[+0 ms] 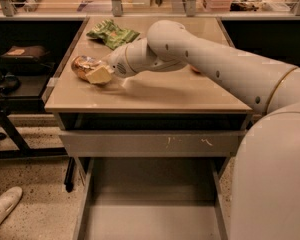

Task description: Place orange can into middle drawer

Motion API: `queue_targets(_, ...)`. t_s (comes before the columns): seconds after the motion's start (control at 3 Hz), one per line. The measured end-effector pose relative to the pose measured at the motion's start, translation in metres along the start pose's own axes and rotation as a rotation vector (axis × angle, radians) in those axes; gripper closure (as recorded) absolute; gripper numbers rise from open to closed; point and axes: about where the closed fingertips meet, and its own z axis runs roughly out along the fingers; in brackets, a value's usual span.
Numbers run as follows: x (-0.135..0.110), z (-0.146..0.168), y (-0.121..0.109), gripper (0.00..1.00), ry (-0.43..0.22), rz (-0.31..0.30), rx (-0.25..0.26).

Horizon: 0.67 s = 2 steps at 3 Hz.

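The matt plastic end effector (101, 75) sits at the glossy metallic orange can (81, 65) (golden sheen) on the smooth tabletop (180, 91).

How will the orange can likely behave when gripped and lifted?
The orange can, at the tool near the left edge of the table, looks small, so probably light. Its shiny metal surface may be slippery. Its rounded body could roll if nudged.

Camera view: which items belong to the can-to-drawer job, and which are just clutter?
Job:
- orange can, on the tabletop's left side
- middle drawer, pulled open below
- gripper, right beside the can

Lying about:
- green bag, farther back on the tabletop
- shoe, on the floor
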Motion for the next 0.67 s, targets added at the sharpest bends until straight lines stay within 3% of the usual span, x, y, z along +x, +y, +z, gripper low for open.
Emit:
queue_targets(0.33, 0.001, 0.002, 0.007, 1.00, -0.006, -0.009, -0.012)
queue_targets(0.67, 0.004, -0.028, 0.026, 1.00, -0.016, -0.046, 0.005)
